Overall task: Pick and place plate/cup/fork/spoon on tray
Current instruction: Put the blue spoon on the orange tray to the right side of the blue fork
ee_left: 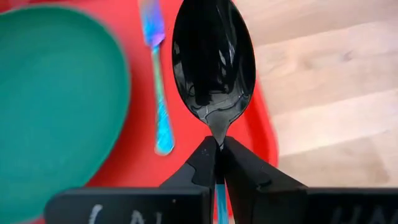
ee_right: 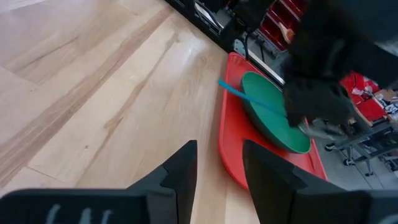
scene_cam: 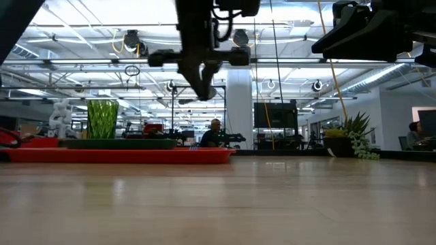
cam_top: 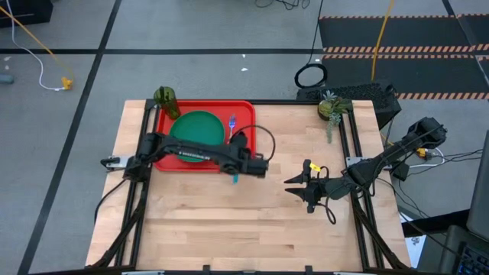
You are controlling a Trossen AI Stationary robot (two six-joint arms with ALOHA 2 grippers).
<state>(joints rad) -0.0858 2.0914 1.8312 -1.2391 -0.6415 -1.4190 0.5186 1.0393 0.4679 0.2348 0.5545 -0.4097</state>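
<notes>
Left tool (ee_left: pixel 219 152) clamped on spoon (ee_left: pixel 213 68) neck, bowl above tray (ee_left: pixel 186 134) beside fork (ee_left: pixel 158 93)

Hidden and cropped parts. In the high view the left arm crossed the plate (cam_top: pixel 197 130) and the tray (cam_top: pixel 243 111), covering the near part of each. Most of the spoon (ee_left: pixel 213 62) lay behind the left tool (ee_left: pixel 217 163) there; only a short length of blue handle showed. In the left wrist view the handle vanished between the closed fingers (ee_left: pixel 202 168), and the picture's edges cut off the plate and the head of the fork (ee_left: pixel 157 74). The low view showed the cup (scene_cam: pixel 102 120) clearly.
</notes>
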